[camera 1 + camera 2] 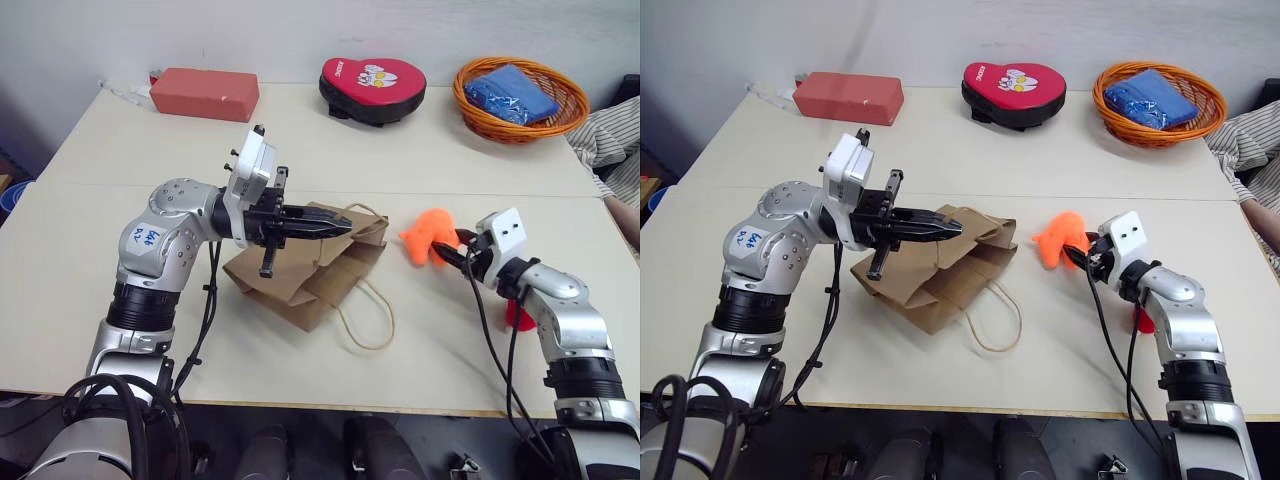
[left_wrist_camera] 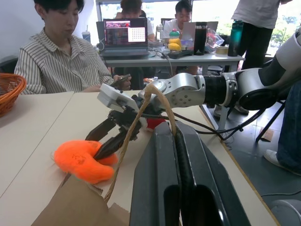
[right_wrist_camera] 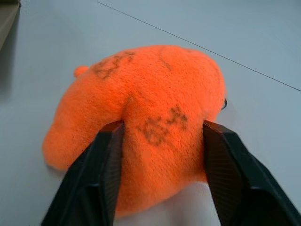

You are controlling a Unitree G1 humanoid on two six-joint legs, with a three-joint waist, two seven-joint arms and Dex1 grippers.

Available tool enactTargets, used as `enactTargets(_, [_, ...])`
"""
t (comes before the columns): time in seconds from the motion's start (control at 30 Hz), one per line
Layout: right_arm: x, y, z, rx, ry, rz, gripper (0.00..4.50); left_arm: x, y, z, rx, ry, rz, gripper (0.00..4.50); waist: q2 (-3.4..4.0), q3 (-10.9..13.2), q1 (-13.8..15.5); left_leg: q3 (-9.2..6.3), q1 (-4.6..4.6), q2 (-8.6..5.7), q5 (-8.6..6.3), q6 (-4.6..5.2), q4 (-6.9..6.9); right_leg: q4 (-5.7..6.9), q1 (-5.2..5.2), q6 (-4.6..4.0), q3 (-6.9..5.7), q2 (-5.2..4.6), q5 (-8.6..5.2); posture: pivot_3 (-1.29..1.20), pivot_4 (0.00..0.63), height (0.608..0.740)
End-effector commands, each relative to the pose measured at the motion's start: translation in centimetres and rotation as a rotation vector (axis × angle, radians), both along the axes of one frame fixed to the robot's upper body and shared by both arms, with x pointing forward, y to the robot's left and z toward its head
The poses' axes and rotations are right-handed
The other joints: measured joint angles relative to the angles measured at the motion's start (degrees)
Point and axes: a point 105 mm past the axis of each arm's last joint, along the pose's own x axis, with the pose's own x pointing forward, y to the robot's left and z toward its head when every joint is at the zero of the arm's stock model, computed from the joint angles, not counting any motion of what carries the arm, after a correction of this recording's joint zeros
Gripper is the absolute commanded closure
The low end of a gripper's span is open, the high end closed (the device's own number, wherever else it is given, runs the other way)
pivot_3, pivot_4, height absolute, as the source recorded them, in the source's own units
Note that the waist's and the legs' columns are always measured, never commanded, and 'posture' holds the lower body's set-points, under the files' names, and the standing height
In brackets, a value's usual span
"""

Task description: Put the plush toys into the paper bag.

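**Free room and obstacles around the paper bag**

Paper bag (image 1: 310,265): lies flat mid-table. Left gripper (image 1: 335,226) hangs across its mouth end, pinching a cord handle. Bare tabletop (image 1: 420,310) to its right, up to the orange plush toy (image 1: 428,236) clasped by the right gripper (image 1: 452,250). Behind it, well apart: red box (image 1: 204,94), heart pad (image 1: 373,88), wicker basket (image 1: 520,97).

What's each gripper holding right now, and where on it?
Left gripper: shut on the paper bag's cord handle. Right gripper: fingers astride the orange plush toy's body, pressing its sides.
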Motion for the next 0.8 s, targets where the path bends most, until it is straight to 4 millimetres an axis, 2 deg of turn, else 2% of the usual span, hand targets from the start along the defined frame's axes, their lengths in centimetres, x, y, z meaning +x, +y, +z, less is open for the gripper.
enactTargets(0.03, [-0.1,0.2,0.6,0.002,-0.023,0.032,3.29,-0.6,0.0,0.8,-0.001,-0.046,-0.011,4.5,0.0,0.0,-0.05,0.0,0.0,0.0,0.0,0.0,0.0,0.0,0.0,0.0,0.0,0.0,0.0,0.0,0.15,0.74])
enactTargets(0.07, [-0.2,0.2,0.9,0.017,-0.031,0.041,3.54,-0.6,0.1,0.8,-0.001,-0.046,-0.01,4.5,0.0,0.0,-0.06,0.0,0.0,0.0,0.0,0.0,0.0,0.01,0.0,0.0,0.0,0.0,0.0,0.0,0.15,0.74])
enactTargets(0.1, [-0.9,0.2,2.2,0.037,-0.083,0.083,3.94,-0.6,0.1,0.8,-0.001,-0.047,-0.009,4.5,0.0,0.0,-0.05,0.0,0.0,0.0,0.0,0.0,0.0,0.02,0.0,0.0,0.0,0.0,0.0,0.0,0.15,0.74])
enactTargets(0.17, [-2.7,0.3,4.7,0.099,-0.171,0.17,4.44,-0.6,0.1,0.9,-0.003,-0.049,-0.007,4.5,0.0,0.0,-0.03,0.0,0.0,0.0,0.0,0.0,0.0,0.04,0.0,0.0,0.0,0.01,0.0,0.0,0.15,0.74])
enactTargets(0.23, [-5.1,0.7,6.6,0.145,-0.206,0.283,4.47,-0.5,0.1,0.9,-0.007,-0.049,-0.008,4.5,0.07,0.04,0.17,-0.02,-0.02,0.02,0.0,0.0,-0.02,0.04,-0.01,0.0,-0.03,0.03,0.0,0.0,0.15,0.74])
enactTargets(0.3, [-7.6,1.8,7.0,0.162,-0.143,0.397,4.47,-0.5,0.1,1.0,-0.01,-0.049,-0.012,4.5,0.08,0.04,0.24,-0.03,-0.08,0.01,-0.01,0.01,0.01,0.01,0.0,0.0,-0.05,0.01,0.0,0.0,0.15,0.74])
enactTargets(0.43, [-11.1,5.6,5.3,0.097,0.031,0.578,4.47,-0.6,-0.1,0.9,-0.016,-0.042,-0.024,4.5,0.03,0.03,0.05,-0.12,-0.09,0.02,-0.02,0.03,0.04,-0.05,0.03,0.01,-0.12,0.0,0.0,0.0,0.15,0.74])
enactTargets(0.5, [-11.4,7.5,4.3,0.072,0.055,0.608,4.47,-0.6,-0.2,0.8,-0.015,-0.04,-0.027,4.5,0.02,0.04,-0.23,-0.1,-0.05,0.02,-0.02,0.03,0.03,-0.15,0.03,0.01,-0.06,0.02,0.0,0.0,0.15,0.74])
enactTargets(0.63, [-10.7,11.1,3.2,0.055,0.05,0.622,4.47,-0.7,-0.6,0.8,-0.014,-0.04,-0.04,4.5,0.02,0.03,-0.07,-0.07,0.03,0.01,0.0,-0.01,0.03,-0.05,0.01,0.01,-0.01,0.03,0.0,0.0,0.15,0.74])
enactTargets(0.8, [-9.4,13.0,2.8,-0.008,0.056,0.628,4.47,-0.7,-0.8,0.9,-0.011,-0.04,-0.053,4.5,0.02,0.04,0.27,-0.09,-0.03,0.0,0.0,-0.01,0.04,-0.14,-0.03,0.01,-0.04,-0.01,0.0,0.0,0.15,0.74])
